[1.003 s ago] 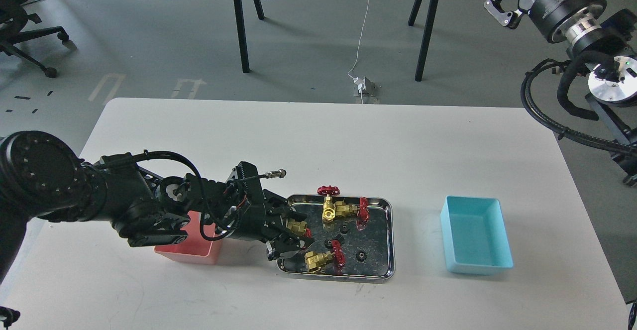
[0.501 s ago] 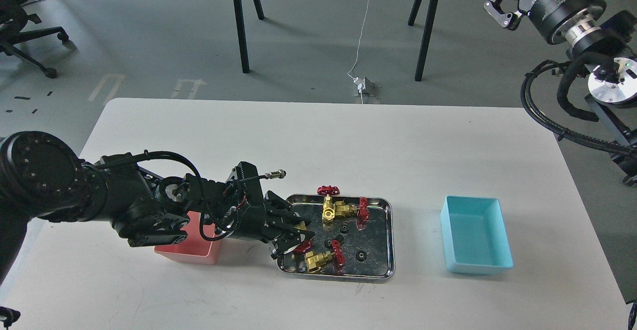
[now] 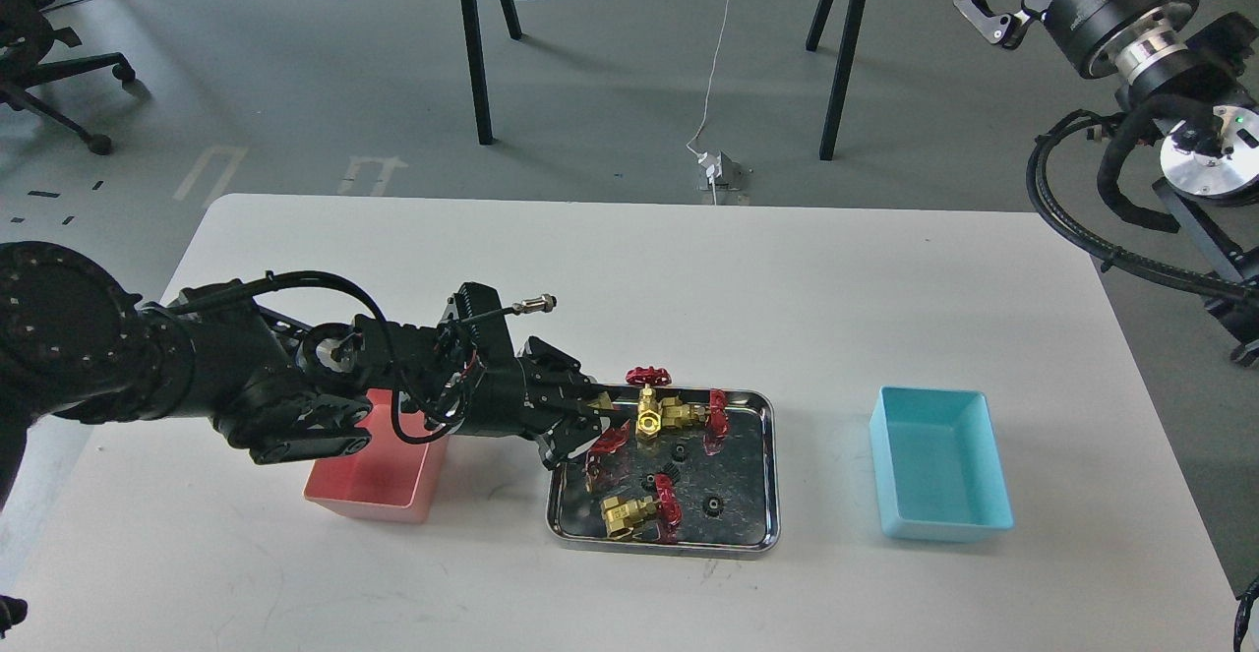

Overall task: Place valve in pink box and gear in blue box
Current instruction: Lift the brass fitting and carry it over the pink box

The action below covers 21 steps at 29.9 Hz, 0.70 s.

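Note:
My left gripper (image 3: pixel 594 424) is shut on a brass valve with a red handwheel (image 3: pixel 609 439) and holds it just above the left end of the steel tray (image 3: pixel 773 475). The pink box (image 3: pixel 379 480) stands left of the tray, partly under my left arm. Another valve (image 3: pixel 634 512) lies at the tray's front, and two more (image 3: pixel 661 410) lie at its back. Four black gears (image 3: pixel 715 505) lie on the tray floor. The blue box (image 3: pixel 939 480) stands empty at the right. My right gripper (image 3: pixel 987 5) hangs open high at the top right, far from the table.
The white table (image 3: pixel 629 268) holds only the tray and the two boxes. Chair and table legs (image 3: pixel 479 42) and cables stand on the floor beyond its far edge.
My left gripper closed on a valve at the tray's left end and has lifted it up and slightly back. The right gripper shifted a little upward.

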Tool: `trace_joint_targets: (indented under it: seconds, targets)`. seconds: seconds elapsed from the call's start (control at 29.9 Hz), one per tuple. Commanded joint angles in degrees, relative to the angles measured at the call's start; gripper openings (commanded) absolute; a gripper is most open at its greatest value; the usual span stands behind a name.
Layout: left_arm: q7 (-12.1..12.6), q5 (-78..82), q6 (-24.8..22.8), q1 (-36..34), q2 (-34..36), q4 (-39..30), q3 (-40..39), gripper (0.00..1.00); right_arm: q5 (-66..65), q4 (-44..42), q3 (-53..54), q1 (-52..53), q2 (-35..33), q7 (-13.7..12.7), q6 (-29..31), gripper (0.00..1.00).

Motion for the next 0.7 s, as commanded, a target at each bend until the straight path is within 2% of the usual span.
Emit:
trace_joint_targets:
  seconds: [0.0,0.17,0.4,0.53,0.67]
  targets:
    - [0.00,0.05,-0.02,-2.52,3.66,-3.44,-1.74,0.16,0.00,0.90,-0.08,1.98,-0.14,-0.01,-2.40,0.99]
    - [0.00,-0.03,-0.02,-5.51,11.22,-9.94,-4.73,0.16,0.00,0.90,-0.96,5.24,-0.14,-0.10,-4.86,0.99]
    - [0.00,2.33,-0.02,-8.77,29.67,-21.72,-5.09,0.17,0.08,1.07,-1.13,7.79,-0.14,-0.28,-9.69,0.99]
    - [0.00,9.62,-0.02,-6.41,36.45,-22.79,-4.91,0.17,-0.09,0.90,-2.97,10.86,0.29,-2.91,-12.60,0.99]
    - [0.00,10.95,-0.02,-1.05,39.71,-22.70,-6.05,0.17,0.00,0.90,-5.18,12.19,0.38,-3.18,-12.95,0.99]
